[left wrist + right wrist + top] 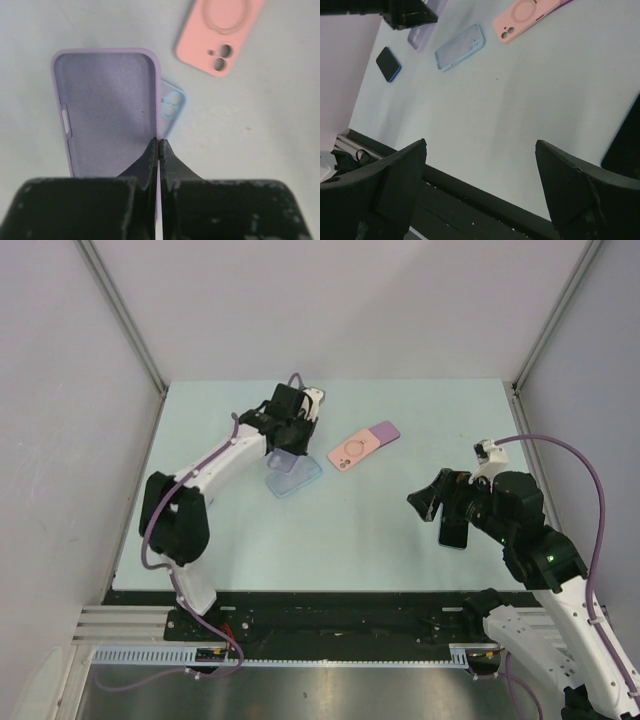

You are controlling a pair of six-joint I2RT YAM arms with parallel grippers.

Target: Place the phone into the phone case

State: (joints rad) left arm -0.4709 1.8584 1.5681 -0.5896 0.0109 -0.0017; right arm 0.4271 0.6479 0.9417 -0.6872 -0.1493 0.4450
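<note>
My left gripper (290, 430) is shut on the right side wall of an empty lilac phone case (107, 110), seen open side up in the left wrist view with the fingertips (158, 141) pinching its edge. The case hangs just over a clear blue case (173, 105) on the table. A dark phone (454, 531) lies flat under my right arm and shows at the right edge of the right wrist view (625, 145). My right gripper (425, 502) is open and empty above the table, left of that phone.
A pink case (357, 449) with a ring lies back side up at the table's middle back, over a purple item (386, 429). A second small dark phone-like object (388, 63) lies far left in the right wrist view. A black rail runs along the table's near edge.
</note>
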